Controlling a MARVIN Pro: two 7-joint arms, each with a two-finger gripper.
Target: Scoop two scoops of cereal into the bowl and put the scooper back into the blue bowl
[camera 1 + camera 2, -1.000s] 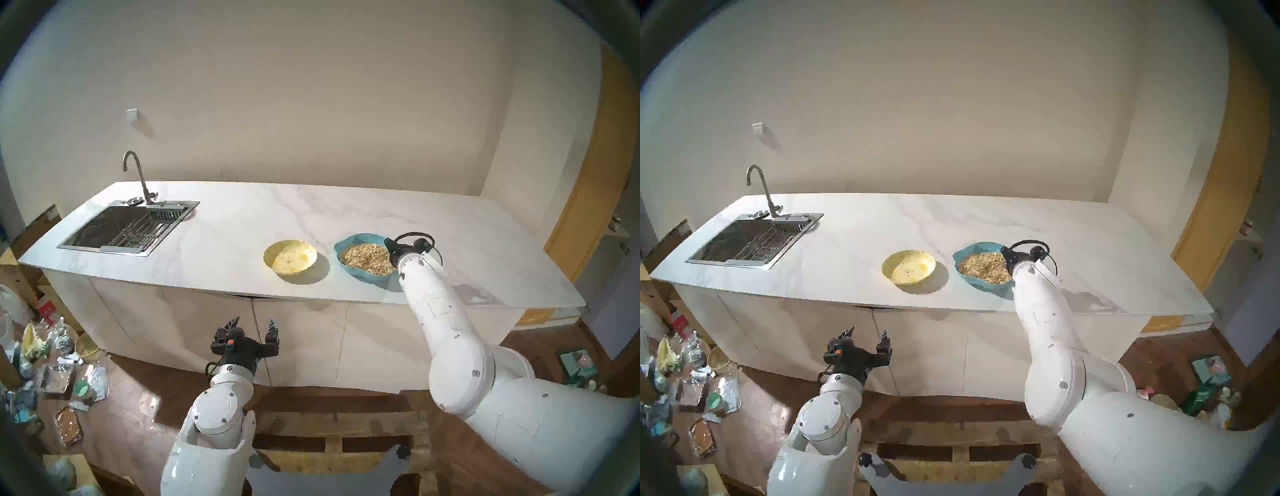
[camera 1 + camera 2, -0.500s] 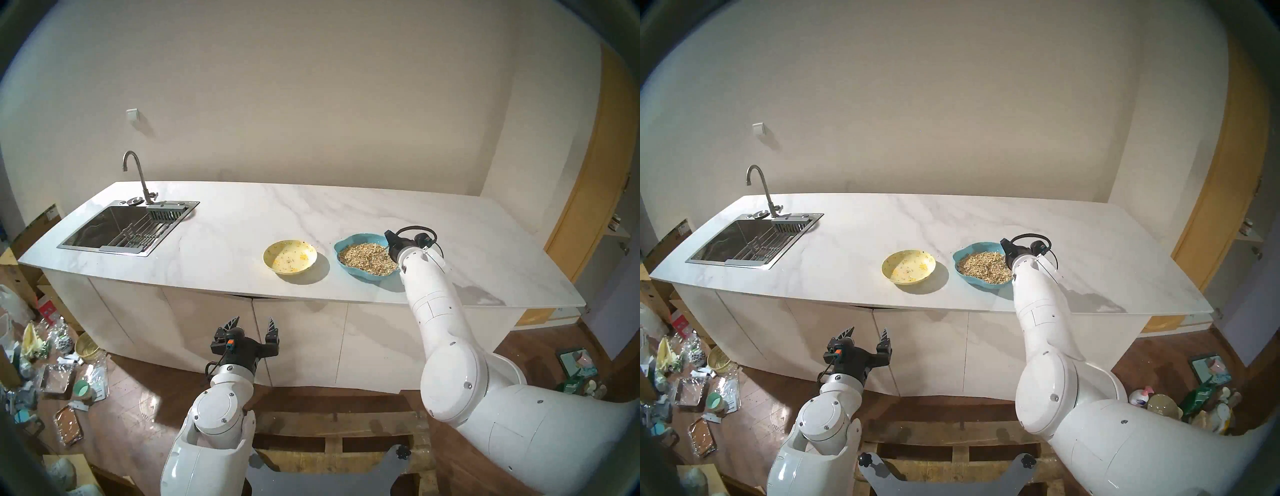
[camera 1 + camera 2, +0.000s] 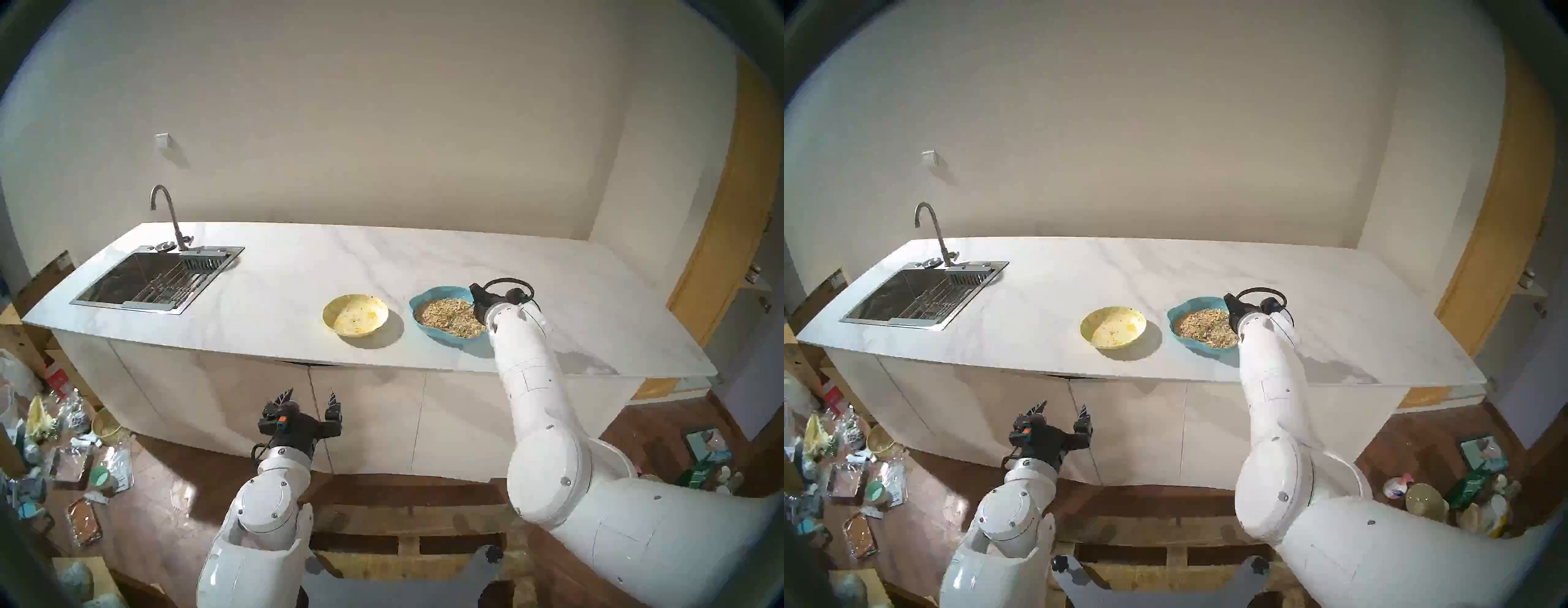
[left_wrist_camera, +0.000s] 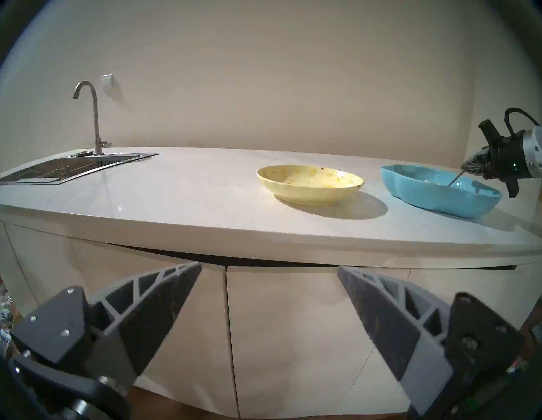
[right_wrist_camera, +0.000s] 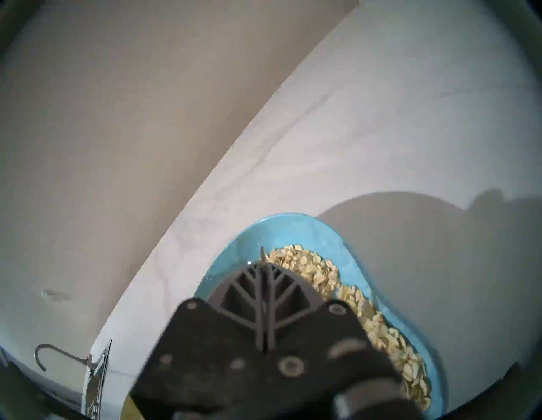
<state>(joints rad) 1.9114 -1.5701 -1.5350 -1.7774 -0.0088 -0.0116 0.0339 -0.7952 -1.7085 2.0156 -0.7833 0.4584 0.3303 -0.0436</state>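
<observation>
1. Two bowls stand apart on the worktop [image 3: 275, 297]: the bowl [image 3: 355, 314], pale yellow, and the blue bowl [image 3: 428, 295] at its 3 o'clock.
2. One heap of cereal [image 3: 445, 316] fills the blue bowl.
3. One scooper [image 4: 454, 179]: handle pinched in the closed right end effector [image 4: 466, 167] at the blue bowl's 3 o'clock rim.
4. The left end effector [image 3: 309, 397] gapes empty in front of the worktop, a little above its height.
5. One sink [image 3: 127, 276] lies at 9 o'clock, bare worktop between.

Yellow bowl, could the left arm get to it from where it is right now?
Probably yes. The left gripper hangs open in front of the counter, a little above the height of its top; it would just have to reach forward. Nothing on top blocks the yellow bowl.
</observation>
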